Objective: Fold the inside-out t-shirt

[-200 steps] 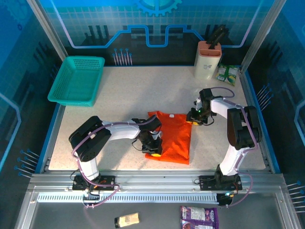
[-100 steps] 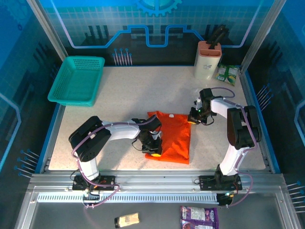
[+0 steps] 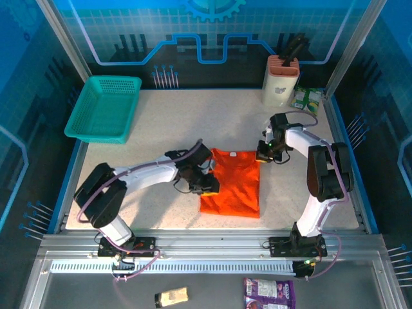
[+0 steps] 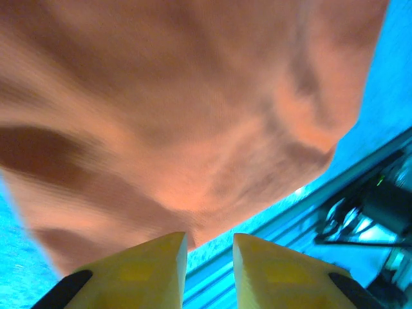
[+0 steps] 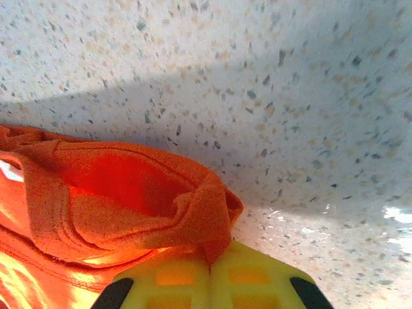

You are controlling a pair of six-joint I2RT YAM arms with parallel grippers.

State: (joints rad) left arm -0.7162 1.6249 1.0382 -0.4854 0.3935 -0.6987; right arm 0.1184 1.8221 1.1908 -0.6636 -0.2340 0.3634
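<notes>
At the middle of the bench [image 3: 193,122], the t-shirt [image 3: 233,183] lies in a compact rectangle, apparently part-folded, right end effector [image 5: 210,261] pinching its far right corner, left end effector [image 4: 209,243] slightly spread, gripping nothing; further folds likely remain.

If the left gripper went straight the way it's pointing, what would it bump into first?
Probably the orange t-shirt: its cloth lies right ahead of the left gripper, though how near is hard to tell.
</notes>
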